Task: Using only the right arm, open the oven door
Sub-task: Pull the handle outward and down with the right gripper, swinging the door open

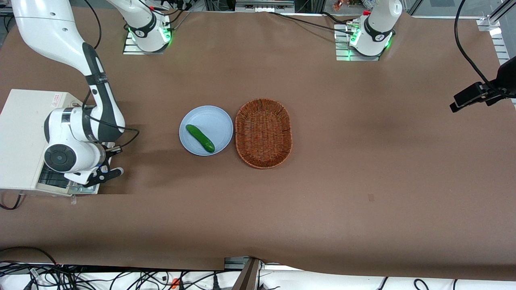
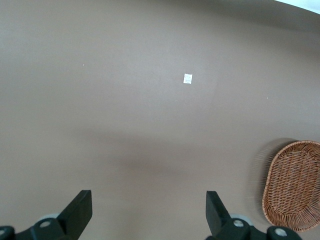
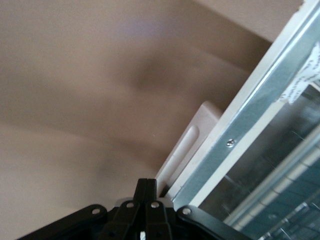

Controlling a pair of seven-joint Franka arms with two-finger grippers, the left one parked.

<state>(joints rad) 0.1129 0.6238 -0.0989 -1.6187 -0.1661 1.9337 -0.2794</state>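
Observation:
The cream-white oven [image 1: 24, 133] stands at the working arm's end of the table. Its oven door [image 1: 56, 183] hangs out from the oven's front, nearer the front camera, showing dark glass and metal. The right arm [image 1: 76, 137] reaches down over the oven's front corner. Its black gripper [image 1: 115, 173] is beside the door's outer edge, just off the oven toward the plate. In the right wrist view the gripper [image 3: 147, 186] has its fingers pressed together with nothing between them, right at the door's cream edge. The door's shiny metal inner frame [image 3: 260, 115] and glass show there.
A light blue plate [image 1: 217, 117] with a green cucumber [image 1: 200, 138] lies mid-table, beside a brown wicker basket [image 1: 263, 133], which also shows in the left wrist view [image 2: 295, 185]. Cables run along the table's front edge [image 1: 80, 276]. Brown cloth covers the table.

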